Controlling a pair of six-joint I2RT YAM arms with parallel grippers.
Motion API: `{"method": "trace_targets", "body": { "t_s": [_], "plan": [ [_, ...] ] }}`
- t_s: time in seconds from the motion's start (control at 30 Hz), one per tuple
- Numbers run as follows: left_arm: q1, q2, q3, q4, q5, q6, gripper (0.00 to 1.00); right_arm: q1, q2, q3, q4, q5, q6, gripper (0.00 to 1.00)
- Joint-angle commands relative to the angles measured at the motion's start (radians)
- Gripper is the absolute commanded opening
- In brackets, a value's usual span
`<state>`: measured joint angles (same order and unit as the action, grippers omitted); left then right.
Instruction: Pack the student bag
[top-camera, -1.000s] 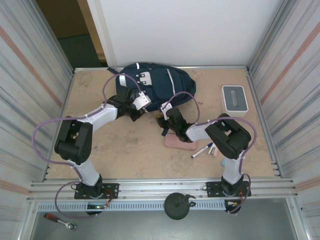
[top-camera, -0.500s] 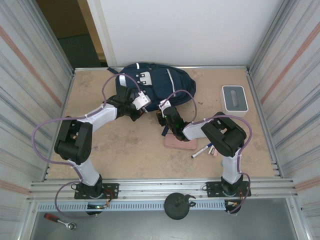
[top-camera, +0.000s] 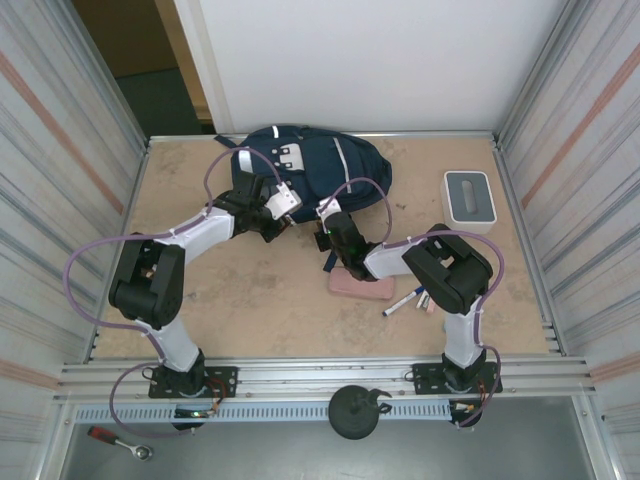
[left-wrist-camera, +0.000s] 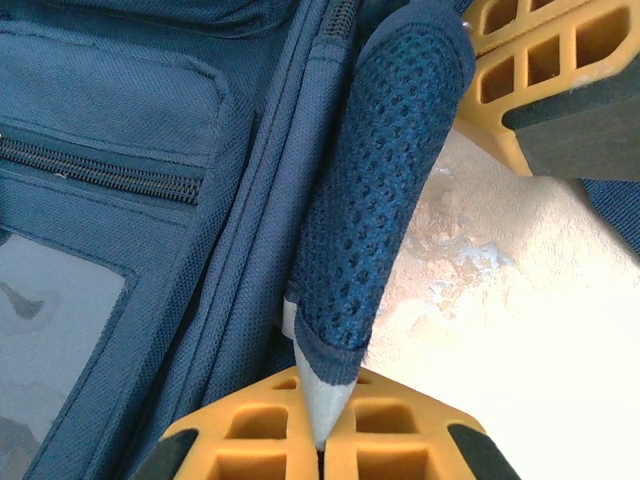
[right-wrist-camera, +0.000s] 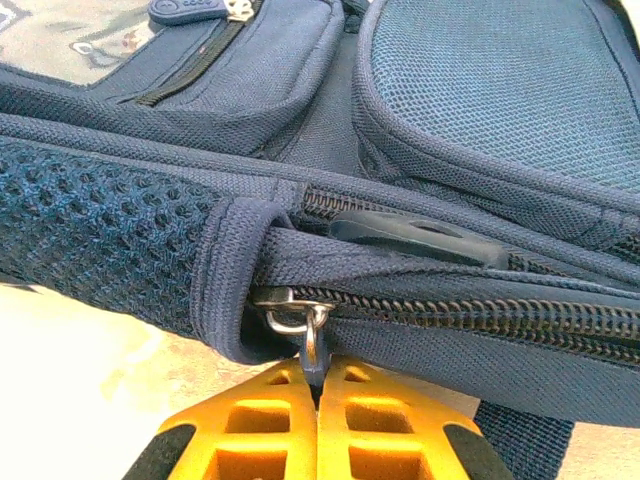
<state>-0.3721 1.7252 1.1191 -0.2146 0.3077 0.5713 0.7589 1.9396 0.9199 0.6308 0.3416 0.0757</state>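
- Student bag (top-camera: 310, 165) lies flat at the table's far edge, centre-left.
- Left gripper (left-wrist-camera: 322, 452) is clenched on the pale tip of the mesh strap (left-wrist-camera: 375, 190).
- Right gripper (right-wrist-camera: 318, 385) is clenched on the zipper pull (right-wrist-camera: 313, 345); the mesh strap overlaps the zip's end there.
- Pink case (top-camera: 362, 285) and pens (top-camera: 405, 300) lie by the right arm; white-grey box (top-camera: 469, 196) sits apart, far right.

The table top (top-camera: 250, 300) is beige w/ pale mottled spots, closed at the back by a plain white wall (top-camera: 380, 60) and at L and R by ribbed metal side walls (top-camera: 60, 150) w/ faint reddish stripes. At top L an opening (top-camera: 150, 100) shows a dark floor beside a brown wall (top-camera: 120, 30). Light is soft and even, and metal rails (top-camera: 320, 372) run along the near edge.
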Motion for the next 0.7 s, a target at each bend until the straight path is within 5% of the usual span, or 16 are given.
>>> {"method": "trace_targets", "body": {
  "t_s": [0.0, 0.47, 0.67],
  "plan": [
    [0.015, -0.072, 0.001, 0.026, 0.049, -0.007, 0.00, -0.023, -0.067, -0.046, -0.015, 0.056, -0.011, 0.00],
    [0.053, -0.082, -0.036, 0.035, 0.033, 0.016, 0.00, -0.183, -0.198, -0.141, -0.152, 0.019, 0.072, 0.00],
    [0.066, -0.055, -0.031, 0.016, -0.011, 0.036, 0.02, -0.234, -0.217, -0.127, -0.213, -0.117, 0.105, 0.00]
  ]
}}
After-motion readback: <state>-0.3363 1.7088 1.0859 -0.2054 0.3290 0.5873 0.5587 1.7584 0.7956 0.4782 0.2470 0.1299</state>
